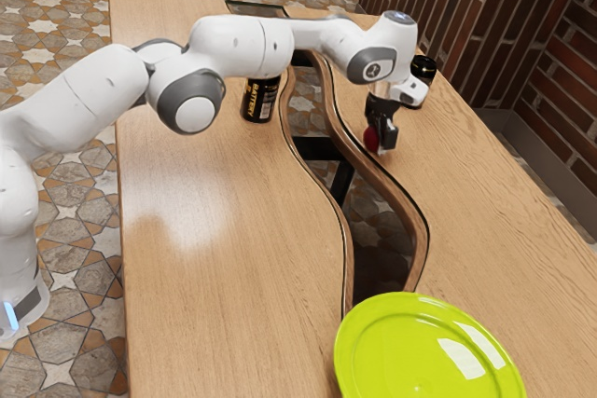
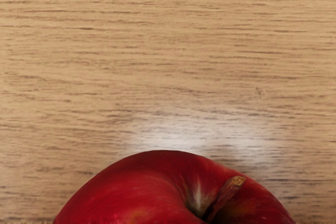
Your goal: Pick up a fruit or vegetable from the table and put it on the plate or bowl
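Note:
A red apple (image 1: 371, 141) sits on the far wooden table (image 1: 485, 202), near its wavy inner edge. My gripper (image 1: 381, 137) points straight down over it, and its black fingers hug the apple from two sides, hiding the apple's right half. In the wrist view the apple (image 2: 173, 192) shows close under the hand, stem dimple up, with bare wood grain beyond it. A lime green plate (image 1: 424, 351) lies at the near end of the tables, well away from the gripper toward the exterior view's bottom.
A black can with yellow lettering (image 1: 260, 98) stands behind my arm on the near table (image 1: 224, 258). A dark jar (image 1: 422, 72) stands just beyond the gripper. A curved gap (image 1: 373, 221) runs between the two tabletops. A brick wall (image 1: 550, 34) rises on the exterior view's right.

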`<act>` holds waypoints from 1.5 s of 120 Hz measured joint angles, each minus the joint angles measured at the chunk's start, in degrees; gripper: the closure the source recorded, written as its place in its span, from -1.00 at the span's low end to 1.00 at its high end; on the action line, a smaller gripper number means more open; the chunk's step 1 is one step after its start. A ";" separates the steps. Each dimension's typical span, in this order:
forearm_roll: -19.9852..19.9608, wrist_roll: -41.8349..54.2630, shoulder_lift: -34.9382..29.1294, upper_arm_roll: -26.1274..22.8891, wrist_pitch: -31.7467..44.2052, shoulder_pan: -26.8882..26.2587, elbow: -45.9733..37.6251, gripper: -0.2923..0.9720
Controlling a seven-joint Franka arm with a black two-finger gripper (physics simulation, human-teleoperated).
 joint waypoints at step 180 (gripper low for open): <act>7.98 -3.51 -11.33 -5.93 -12.04 -52.75 7.66 0.08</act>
